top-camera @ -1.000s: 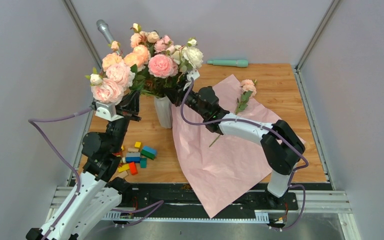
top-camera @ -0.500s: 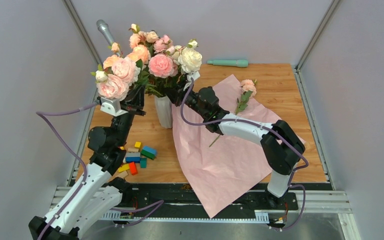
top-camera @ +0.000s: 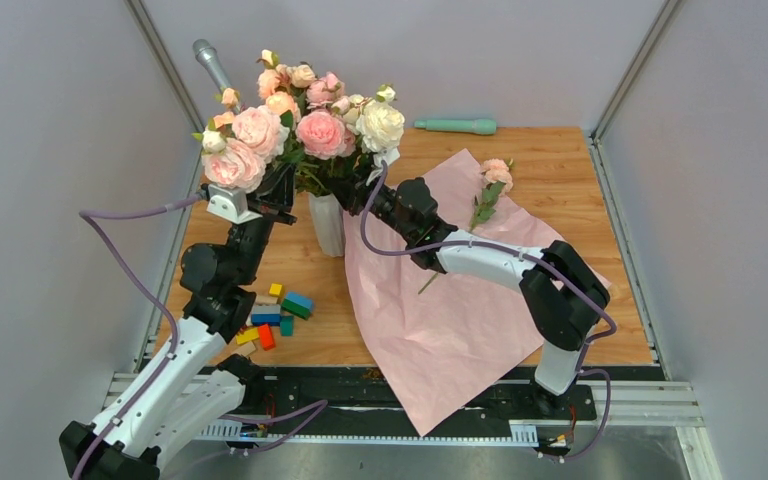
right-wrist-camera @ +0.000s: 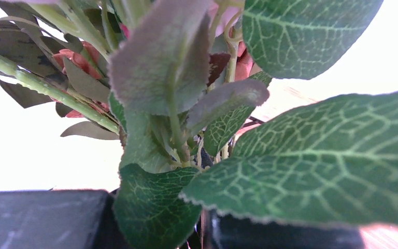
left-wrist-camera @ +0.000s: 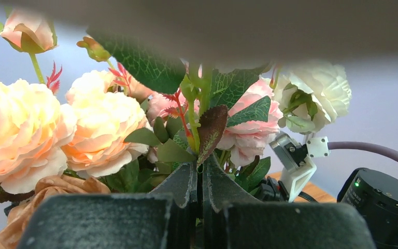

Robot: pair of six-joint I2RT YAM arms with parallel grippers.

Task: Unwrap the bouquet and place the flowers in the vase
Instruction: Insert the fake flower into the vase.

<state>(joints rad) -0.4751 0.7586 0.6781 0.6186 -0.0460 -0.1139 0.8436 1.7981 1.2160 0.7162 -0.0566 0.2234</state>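
The white ribbed vase (top-camera: pixel 327 225) stands on the table with pink, peach and white blooms (top-camera: pixel 325 130) above it. My right gripper (top-camera: pixel 357 195) sits at the vase's neck, shut on their stems; leaves (right-wrist-camera: pixel 300 166) cover most of its wrist view, and its jaws (right-wrist-camera: pixel 203 220) are almost together. My left gripper (top-camera: pixel 278 190) (left-wrist-camera: pixel 199 168) is raised left of the vase, shut on a stem of pale pink and peach blooms (top-camera: pixel 245 150), which touch the bunch. The bouquet's pink paper (top-camera: pixel 440 320) lies unfolded. One small pale pink rose (top-camera: pixel 495 175) rests on it.
Coloured toy blocks (top-camera: pixel 275 315) lie in front of the vase on the left. A green cylinder (top-camera: pixel 455 126) lies at the back edge, and a grey microphone-like rod (top-camera: pixel 210 62) leans in the back left corner. Grey walls close both sides.
My left arm has carried its blooms right and up until they meet the bunch over the vase. The right arm has stayed almost still at the vase's neck.
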